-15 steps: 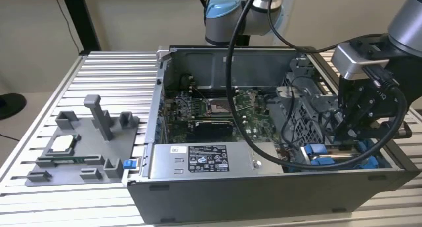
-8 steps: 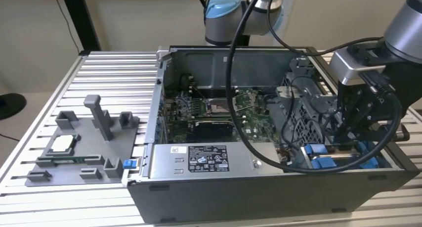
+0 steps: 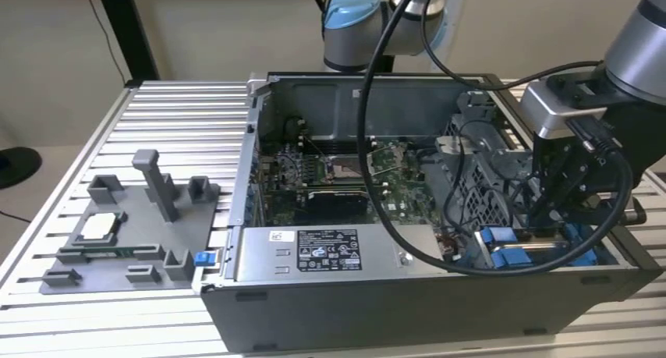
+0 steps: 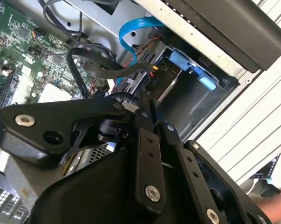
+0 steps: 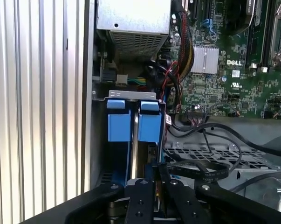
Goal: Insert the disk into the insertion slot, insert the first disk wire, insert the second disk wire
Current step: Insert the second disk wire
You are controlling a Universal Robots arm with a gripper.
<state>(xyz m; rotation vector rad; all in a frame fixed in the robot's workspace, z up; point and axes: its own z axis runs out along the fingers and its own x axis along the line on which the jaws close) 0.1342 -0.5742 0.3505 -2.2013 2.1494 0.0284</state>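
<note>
Slatted aluminium table [image 3: 167, 101] carries an open grey metal computer case [image 3: 416, 311], the landmark for everything else. Beside the case, on the exterior view's left, lies a grey plastic fixture tray [image 3: 125, 249]. A silver robot arm [image 3: 635, 46] reaches down into the case's front corner on the exterior view's right. Inside the case, a green motherboard [image 3: 333, 179] covers the floor, and a grey power-supply box [image 3: 312, 253] sits along the front wall. The grey metal insertion slot [image 5: 131, 94] is in that same front corner, and the disk in its bright blue plastic carrier [image 5: 149, 126] stands seated in it. The black gripper [image 5: 159, 175] hangs directly over the slot, its fingers [image 4: 142, 140] drawn almost together; whether they pinch anything I cannot tell. A black flat cable [image 5: 201, 170] and a blue ribbon wire [image 4: 131, 32] loop inside the case next to the slot.
</note>
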